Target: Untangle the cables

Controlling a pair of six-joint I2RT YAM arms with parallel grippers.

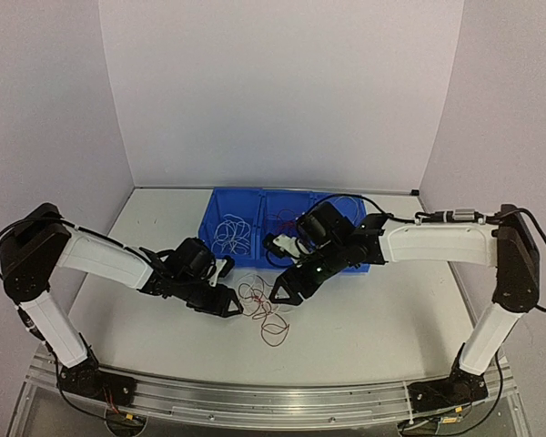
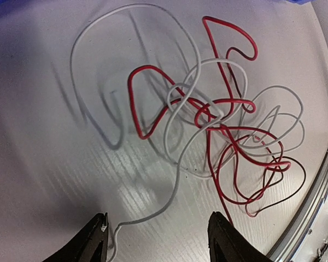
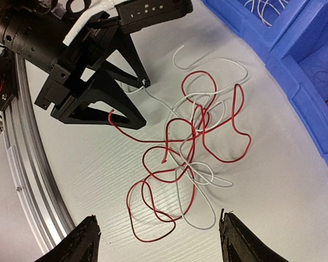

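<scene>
The cables (image 1: 264, 305) lie as one loose tangle of thin red and white wires on the white table, in front of the blue bins. My left gripper (image 1: 229, 308) sits low at the tangle's left edge. In its wrist view its jaws (image 2: 159, 218) stand open, and a white cable's tail (image 2: 153, 215) runs between them, close to the left finger (image 2: 95, 240). The tangle (image 2: 218, 125) spreads just beyond. My right gripper (image 1: 279, 293) hovers at the tangle's right side, open (image 3: 158, 218) with nothing between its fingers, and the cables (image 3: 191, 147) lie ahead of it.
Joined blue bins (image 1: 207, 228) stand behind the tangle, with white wires (image 1: 229, 232) in the left compartment and red ones (image 1: 282, 218) beside them. An aluminium rail (image 1: 273, 405) runs along the near table edge. The left gripper (image 3: 141, 103) faces the right one across the tangle.
</scene>
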